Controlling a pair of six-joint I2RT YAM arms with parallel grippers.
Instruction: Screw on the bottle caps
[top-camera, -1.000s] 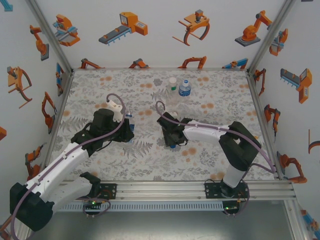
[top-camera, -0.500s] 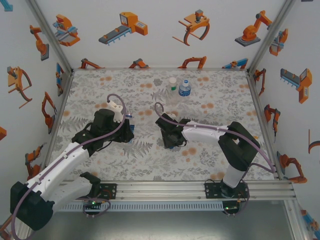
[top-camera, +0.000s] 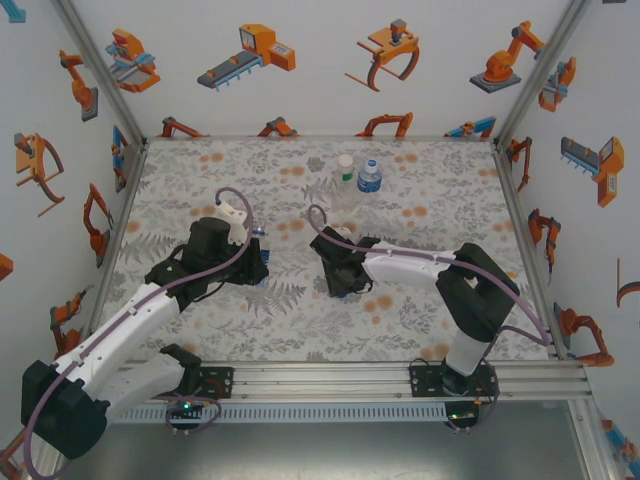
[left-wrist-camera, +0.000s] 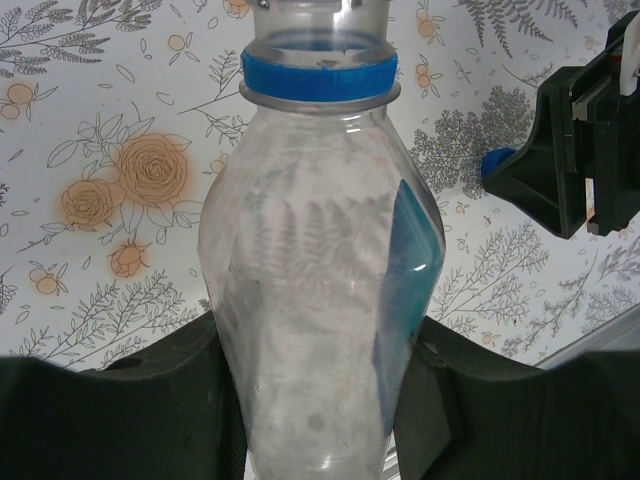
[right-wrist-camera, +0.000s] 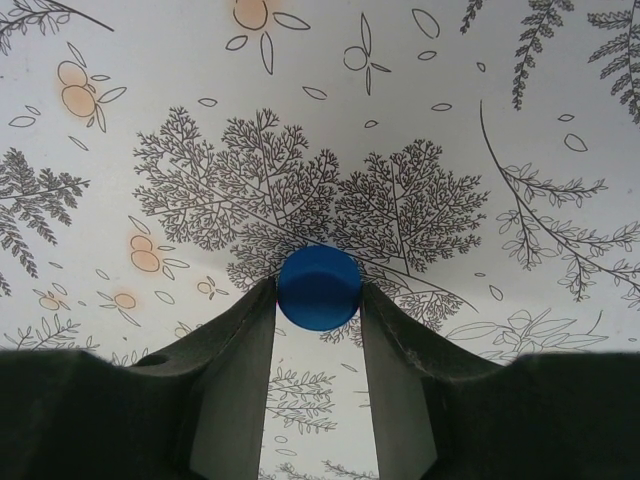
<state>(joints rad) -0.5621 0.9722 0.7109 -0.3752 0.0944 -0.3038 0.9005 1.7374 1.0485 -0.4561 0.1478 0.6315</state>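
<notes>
My left gripper (top-camera: 254, 262) is shut on the body of a clear, crinkly bottle (left-wrist-camera: 318, 260) with a blue neck ring and an open, capless mouth; the bottle (top-camera: 258, 236) points away from the arm. A blue cap (right-wrist-camera: 319, 287) lies on the flowered table between the fingertips of my right gripper (right-wrist-camera: 320, 300), and both fingers touch its sides. In the top view my right gripper (top-camera: 342, 283) sits low at mid-table, right of the held bottle. The left wrist view shows the right gripper (left-wrist-camera: 590, 150) with the blue cap (left-wrist-camera: 497, 162) at its tip.
Two more bottles stand upright at the back of the table: one with a white cap (top-camera: 345, 168) and one with a blue label band (top-camera: 370, 178). Aluminium frame posts and patterned walls border the table (top-camera: 420, 300).
My right gripper's fingers have drawn in onto the blue cap, and the gripper has shifted slightly left, covering the cap in the top view. The left arm and its bottle have stayed put.
</notes>
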